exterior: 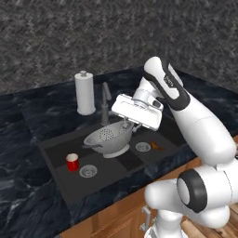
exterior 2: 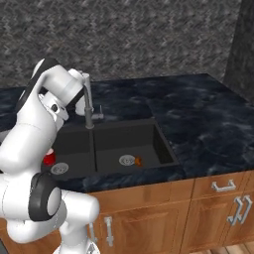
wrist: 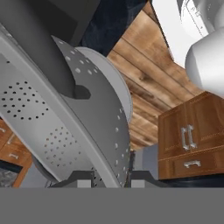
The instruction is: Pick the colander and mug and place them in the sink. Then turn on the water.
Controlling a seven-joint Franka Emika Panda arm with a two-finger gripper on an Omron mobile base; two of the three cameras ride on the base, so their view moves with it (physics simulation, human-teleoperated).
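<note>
Steel colander (exterior: pixel 109 139) between fingers (wrist: pixel 85 179).

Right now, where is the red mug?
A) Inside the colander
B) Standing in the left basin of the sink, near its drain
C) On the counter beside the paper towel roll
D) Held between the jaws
B: the left base view shows the red mug upright on the floor of the sink's left basin, beside the round drain and apart from the colander.
</note>
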